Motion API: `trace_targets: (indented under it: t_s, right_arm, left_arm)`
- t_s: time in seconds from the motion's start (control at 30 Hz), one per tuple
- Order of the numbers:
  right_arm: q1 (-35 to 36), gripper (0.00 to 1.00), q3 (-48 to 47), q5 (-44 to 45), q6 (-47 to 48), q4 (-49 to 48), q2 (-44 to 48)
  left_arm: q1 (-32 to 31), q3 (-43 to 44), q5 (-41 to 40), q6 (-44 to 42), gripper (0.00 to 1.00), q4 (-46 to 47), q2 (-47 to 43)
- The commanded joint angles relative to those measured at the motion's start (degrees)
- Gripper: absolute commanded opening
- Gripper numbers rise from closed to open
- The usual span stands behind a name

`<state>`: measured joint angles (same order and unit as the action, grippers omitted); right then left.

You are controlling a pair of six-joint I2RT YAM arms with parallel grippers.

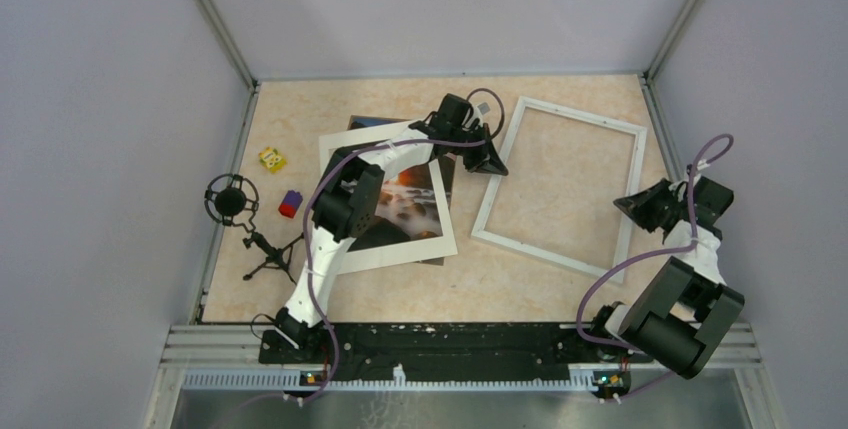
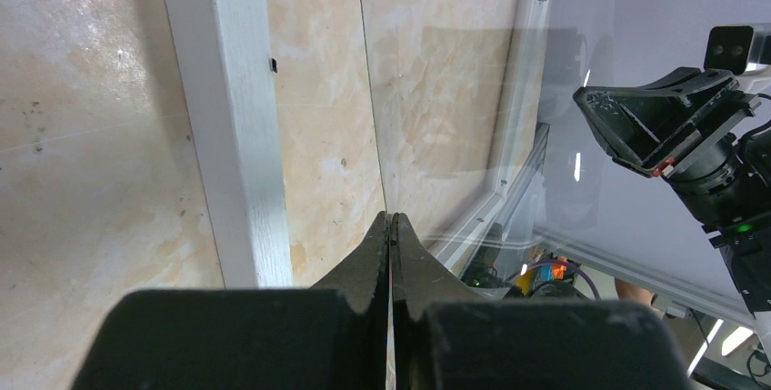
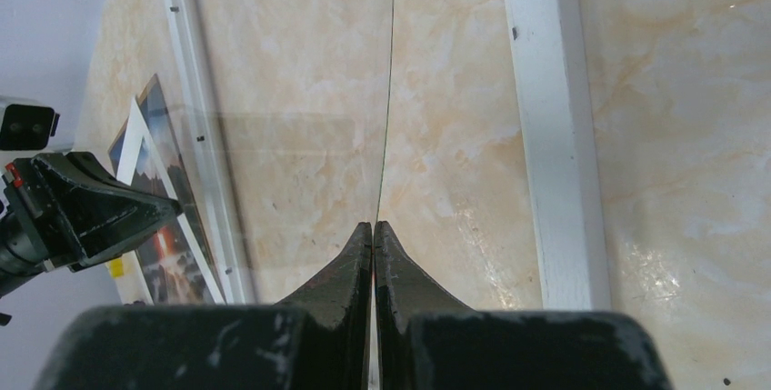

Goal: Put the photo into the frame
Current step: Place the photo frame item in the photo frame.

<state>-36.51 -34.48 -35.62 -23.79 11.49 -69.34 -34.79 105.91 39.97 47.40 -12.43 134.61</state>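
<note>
The white frame (image 1: 575,109) lies flat on the table at the right. Its bars also show in the left wrist view (image 2: 232,135) and the right wrist view (image 3: 545,135). The photo (image 1: 408,201) lies left of it, under a white mat (image 1: 350,251); its dark print shows through the mat's window. My left gripper (image 1: 490,161) (image 2: 392,217) is shut on one edge of a clear pane (image 2: 473,135) over the frame's left bar. My right gripper (image 1: 632,203) (image 3: 374,225) is shut on the opposite edge of the pane (image 3: 291,135) over the right bar.
A yellow block (image 1: 272,159), a purple and red block (image 1: 289,203) and a small black tripod with a round head (image 1: 238,217) sit at the table's left edge. Metal posts and grey walls enclose the table on three sides.
</note>
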Motion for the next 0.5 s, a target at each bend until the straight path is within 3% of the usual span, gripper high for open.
trace_targets:
  t_s: [0.0, 0.47]
  right_arm:
    - [-0.4, 0.0, -3.36, 3.78, 0.5, -2.83, 0.65]
    - [-0.84, 0.0, -2.05, 4.84, 0.34, -5.65, -3.25]
  left_arm:
    - [1.93, 1.52, -1.73, -0.84, 0.0, 2.08, -2.74]
    - [1.78, 3.76, 0.38, 0.55, 0.0, 2.14, 3.07]
